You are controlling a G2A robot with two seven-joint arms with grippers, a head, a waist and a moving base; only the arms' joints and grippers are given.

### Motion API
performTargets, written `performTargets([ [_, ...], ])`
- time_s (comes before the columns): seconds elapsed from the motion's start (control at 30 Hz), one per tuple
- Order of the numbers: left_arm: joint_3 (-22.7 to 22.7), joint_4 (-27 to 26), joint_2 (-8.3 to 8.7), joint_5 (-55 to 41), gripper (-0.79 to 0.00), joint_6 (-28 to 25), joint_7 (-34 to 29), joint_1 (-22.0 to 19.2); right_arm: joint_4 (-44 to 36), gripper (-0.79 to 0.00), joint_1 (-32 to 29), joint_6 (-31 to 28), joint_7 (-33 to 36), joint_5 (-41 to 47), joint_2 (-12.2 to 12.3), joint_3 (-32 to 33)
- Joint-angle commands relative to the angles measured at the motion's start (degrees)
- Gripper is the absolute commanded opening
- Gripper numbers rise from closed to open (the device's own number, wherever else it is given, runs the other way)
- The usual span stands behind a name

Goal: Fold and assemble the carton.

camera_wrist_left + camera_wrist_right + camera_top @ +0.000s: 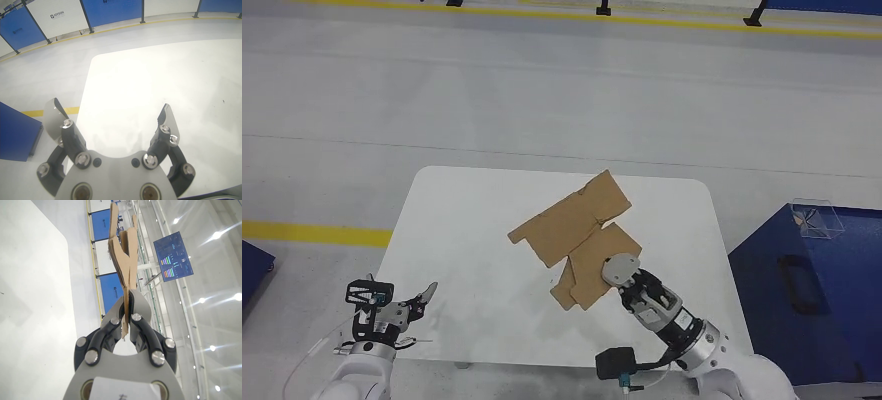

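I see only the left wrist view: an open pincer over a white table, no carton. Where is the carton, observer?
Observer: The right pincer is shut on the carton, at its near edge.
Operator: Is it assembled into a box?
Observer: No. In the top view it is flat brown panels with flaps spread out.
Operator: How does my pincer stand to it?
Observer: The left pincer is by the near left corner of the table, apart from the carton.

One flattened carton (577, 232), one white table (457, 250), two tools, a left tool (400, 296), a right tool (622, 272).
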Motion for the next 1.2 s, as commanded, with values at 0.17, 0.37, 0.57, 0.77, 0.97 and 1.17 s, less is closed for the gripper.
performTargets([
  [0.17,0.0,0.0,0.00,0.0,0.000,0.0,0.0,0.0,-2.8,-0.785,0.1,-5.0,-1.2,15.2,-0.3,1.7],
  [0.37,0.0,0.0,0.00,0.0,0.000,0.0,0.0,0.0,-2.8,-0.785,3.6,-23.7,0.4,56.8,-0.4,11.8],
  [0.57,0.0,0.0,0.00,0.0,0.000,0.0,0.0,0.0,5.2,-0.785,7.4,-43.2,13.6,98.4,0.7,17.1],
  [0.77,0.0,0.0,0.00,0.0,0.000,0.0,0.0,0.0,14.8,-0.785,14.0,-46.4,36.7,136.6,3.2,7.6],
  [0.97,0.0,0.0,0.00,0.0,0.000,0.0,0.0,0.0,23.7,-0.785,21.5,-40.5,59.2,169.2,4.9,-3.1],
  [1.17,0.0,0.0,0.00,0.0,0.000,0.0,0.0,0.0,31.8,-0.785,25.4,-34.7,73.4,189.5,4.8,-10.3],
])
